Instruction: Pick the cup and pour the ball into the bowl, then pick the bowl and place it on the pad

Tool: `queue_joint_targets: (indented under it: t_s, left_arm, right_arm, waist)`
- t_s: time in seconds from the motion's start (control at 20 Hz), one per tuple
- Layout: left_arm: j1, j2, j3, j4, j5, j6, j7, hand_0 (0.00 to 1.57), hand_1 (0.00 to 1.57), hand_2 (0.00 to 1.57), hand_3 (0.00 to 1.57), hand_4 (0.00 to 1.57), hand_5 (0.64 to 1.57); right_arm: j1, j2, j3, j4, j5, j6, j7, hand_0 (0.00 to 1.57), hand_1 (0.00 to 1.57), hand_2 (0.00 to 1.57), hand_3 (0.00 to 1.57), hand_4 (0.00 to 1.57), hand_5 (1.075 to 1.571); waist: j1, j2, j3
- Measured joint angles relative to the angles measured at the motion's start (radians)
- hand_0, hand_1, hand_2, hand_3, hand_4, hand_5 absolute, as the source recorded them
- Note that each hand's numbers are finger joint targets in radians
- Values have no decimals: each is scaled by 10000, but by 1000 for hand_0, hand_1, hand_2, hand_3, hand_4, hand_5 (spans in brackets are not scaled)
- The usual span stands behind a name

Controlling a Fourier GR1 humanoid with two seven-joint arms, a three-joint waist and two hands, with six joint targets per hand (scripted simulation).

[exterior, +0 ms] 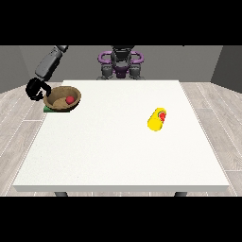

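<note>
One white table (118,156) fills the middle of the view, a flat rectangular slab with a matte, unmarked top, standing on grey plank flooring. On it are counted: one bowl, one pad, one cup and one red ball. The bowl (55,96) is round, brown and wood-like in look, with a lighter tan inside; it sits tilted at the table's far corner at the view's left, its mouth turned toward the camera. One small, smooth red ball (69,99) lies inside the bowl against the wall nearer the table's centre. Under the bowl a thin, flat green pad (47,109) shows only as a narrow strip along the near edge, and the bowl rests on it. The cup (155,121) is one yellow cylinder with a smooth, glossy surface, lying on its side well apart from the bowl, toward the view's right; a red mark (162,115) shows on its side. One black hand (35,90) is visible, the hand at the view's left, on a grey forearm; its fingers are curled round the bowl's outer rim at the side away from the table's centre. The other hand cannot be seen. The robot's torso (120,64), dark grey with purple rings at the shoulders, stands behind the far edge of the table.
</note>
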Motion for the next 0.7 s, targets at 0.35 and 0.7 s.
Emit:
queue_joint_targets:
  t_s: [0.35, 0.7]
  left_arm:
    - [-232, 368, 98, -1243, 422, 500, 440, 0, 0, 0, 0, 0, 1564]
    - [335, 499, 302, -2198, 663, 847, 634, 0, 0, 0, 0, 0, 1566]
  right_arm:
    - [-592, -954, -643, 911, -237, -444, 25, 815, 815, 727, 956, 0, 1516]
    - [-995, -1638, -900, 1241, -344, -230, -25, 383, 383, 312, 147, 0, 1422]
  waist:
    - [149, 899, 5]
    - [83, 1057, -6]
